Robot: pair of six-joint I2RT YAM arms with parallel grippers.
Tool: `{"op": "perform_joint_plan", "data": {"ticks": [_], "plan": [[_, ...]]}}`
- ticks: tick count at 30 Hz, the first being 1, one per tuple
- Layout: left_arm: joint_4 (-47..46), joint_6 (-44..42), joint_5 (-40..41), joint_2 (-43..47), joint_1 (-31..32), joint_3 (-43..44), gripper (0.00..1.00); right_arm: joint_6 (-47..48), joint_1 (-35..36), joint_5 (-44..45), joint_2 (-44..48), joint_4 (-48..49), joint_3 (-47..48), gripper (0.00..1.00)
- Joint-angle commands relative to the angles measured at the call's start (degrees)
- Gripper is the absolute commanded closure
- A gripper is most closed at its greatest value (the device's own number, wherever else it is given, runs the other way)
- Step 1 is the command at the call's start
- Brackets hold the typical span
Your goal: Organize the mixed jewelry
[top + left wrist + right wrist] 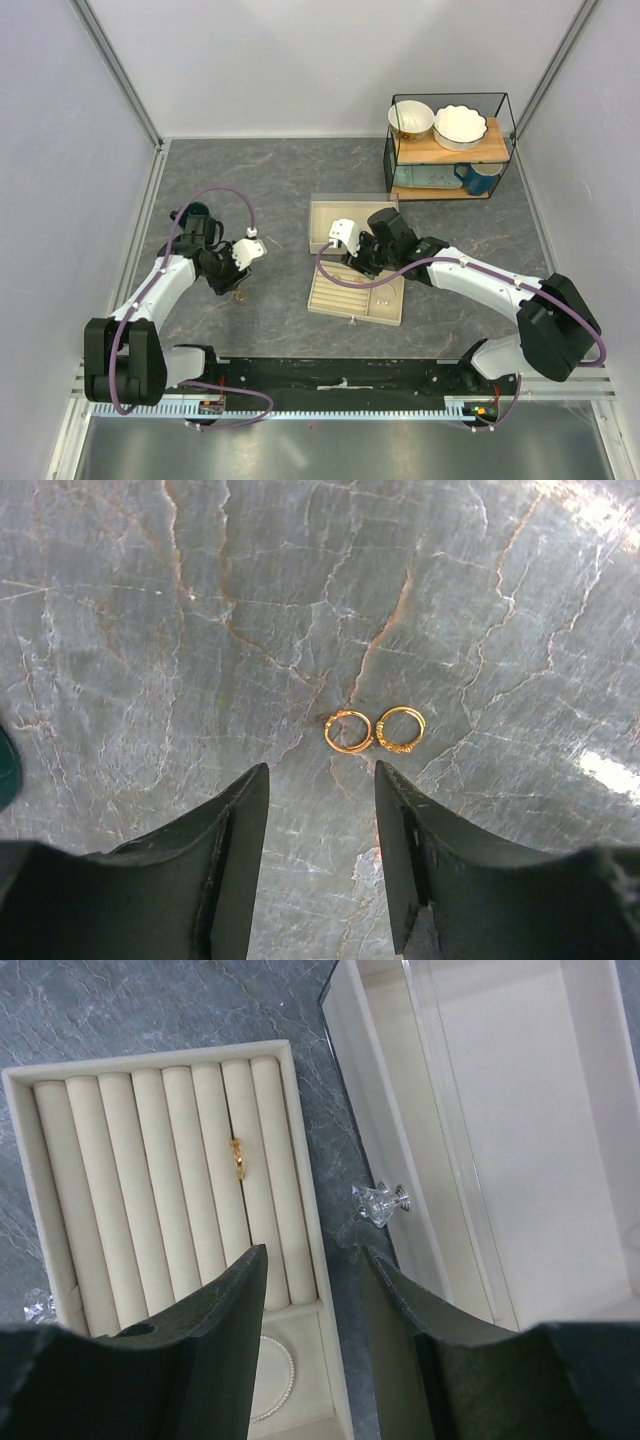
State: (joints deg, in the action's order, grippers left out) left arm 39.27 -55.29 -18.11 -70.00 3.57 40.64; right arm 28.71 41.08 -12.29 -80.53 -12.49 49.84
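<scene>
Two rings [348, 731] lie just ahead of the left gripper [320, 780], its jaws apart and empty. One ring [238, 1157] sits in a tray [150, 1055] slot ahead of the right gripper [312, 1260], likewise released, with the hoop [293, 1375] beneath it.

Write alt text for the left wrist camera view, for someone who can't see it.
Two small gold rings lie side by side on a grey marbled table, just beyond the tips of the left tool, whose two dark fingers stand open and empty at the bottom of the picture.
</scene>
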Motion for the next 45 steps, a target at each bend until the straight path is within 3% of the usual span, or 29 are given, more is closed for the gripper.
{"op": "perform_joint_plan", "data": {"ticks": [1, 13, 31, 38, 45], "plan": [[-0.94, -9.38, -2.36, 1.09, -0.23, -0.83, 0.47, -0.85, -0.04, -1.59, 0.46, 2.38, -0.27, 0.50], [-2.18, -21.25, -5.45, -2.69, -0.23, -0.91, 0.52, -0.67, -0.04, -1.94, 0.38, 2.30, -0.45, 0.51], [-3.14, -25.74, -5.27, -8.40, -0.15, -1.18, 0.57, -0.41, -0.04, -1.77, -0.15, 2.12, -0.36, 0.52], [-3.32, -23.82, -3.25, -10.16, -0.23, -0.22, 0.60, -0.41, -0.04, -1.77, -0.33, 2.12, -0.36, 0.53], [-0.77, -16.44, -4.92, -10.07, -0.32, 3.65, 0.60, -0.23, -0.04, -1.77, 0.02, 1.94, -0.80, 0.53]]}}
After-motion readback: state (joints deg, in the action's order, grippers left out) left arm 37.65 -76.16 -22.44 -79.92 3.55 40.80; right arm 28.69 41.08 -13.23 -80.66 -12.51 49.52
